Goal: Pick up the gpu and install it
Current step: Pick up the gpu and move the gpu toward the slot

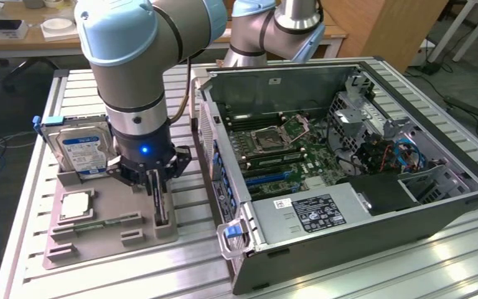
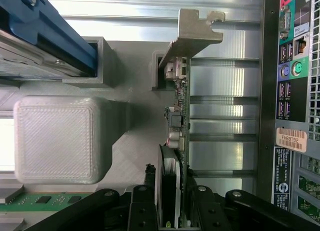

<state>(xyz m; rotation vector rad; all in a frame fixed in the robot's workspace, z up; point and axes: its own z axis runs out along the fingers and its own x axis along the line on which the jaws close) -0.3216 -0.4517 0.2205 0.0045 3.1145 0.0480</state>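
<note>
While poised low over the grey holder tray (image 1: 98, 246) beside the open computer case (image 1: 363, 249), clamps the gpu (image 2: 181, 116) with the gripper (image 1: 157, 187), a finger on each face; seated on edge in that tray, silver bracket (image 2: 197, 33) at the end away from the gripper, hard drive (image 1: 79, 149) nearby.

The grey and pale-blue jointed robot arm (image 1: 127, 68) reaches straight down, and its dark cylindrical wrist (image 1: 142, 140) is vertical with a small blue light glowing. Its black two-fingered gripper (image 1: 157, 185) points downward, the fingers (image 2: 141, 211) pressed against both faces of the thin, dark, edge-on gpu (image 2: 184, 121).
</note>
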